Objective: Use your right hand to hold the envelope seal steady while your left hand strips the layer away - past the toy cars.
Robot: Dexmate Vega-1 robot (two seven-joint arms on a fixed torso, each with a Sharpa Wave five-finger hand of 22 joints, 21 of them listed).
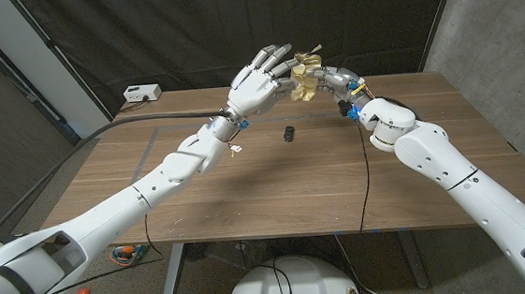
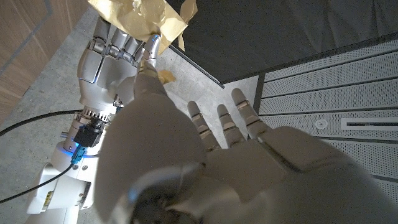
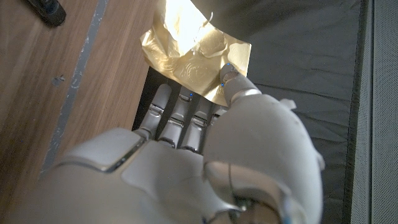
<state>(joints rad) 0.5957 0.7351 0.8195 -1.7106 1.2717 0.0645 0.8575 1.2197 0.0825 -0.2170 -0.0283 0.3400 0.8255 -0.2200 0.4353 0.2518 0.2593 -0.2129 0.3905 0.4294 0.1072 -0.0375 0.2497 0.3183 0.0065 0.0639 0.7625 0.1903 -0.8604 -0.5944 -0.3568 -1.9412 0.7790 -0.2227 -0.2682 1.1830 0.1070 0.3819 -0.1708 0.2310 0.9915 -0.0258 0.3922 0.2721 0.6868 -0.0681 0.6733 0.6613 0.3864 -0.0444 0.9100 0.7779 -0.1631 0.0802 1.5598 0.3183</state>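
My right hand (image 1: 337, 83) is raised over the table's far middle and grips a crumpled gold envelope seal (image 1: 302, 76). Its thumb (image 3: 235, 84) presses on the gold sheet (image 3: 189, 53), with the fingers behind it. My left hand (image 1: 259, 80) is up beside the seal with its fingers spread. Its thumb tip (image 2: 152, 45) touches the lower edge of the tan paper (image 2: 140, 17), held above by the right hand (image 2: 107, 59). A loose strip (image 1: 311, 55) sticks up from the seal. Whether a left finger pinches from behind is hidden. One black toy car (image 1: 288, 133) sits on the table below the hands.
A white box (image 1: 141, 94) with a cable stands at the table's far left corner. A thick black cable (image 1: 102, 133) runs along the left arm. A thin wire (image 1: 367, 172) hangs from the right wrist. A dark curtain hangs behind the wooden table (image 1: 275, 188).
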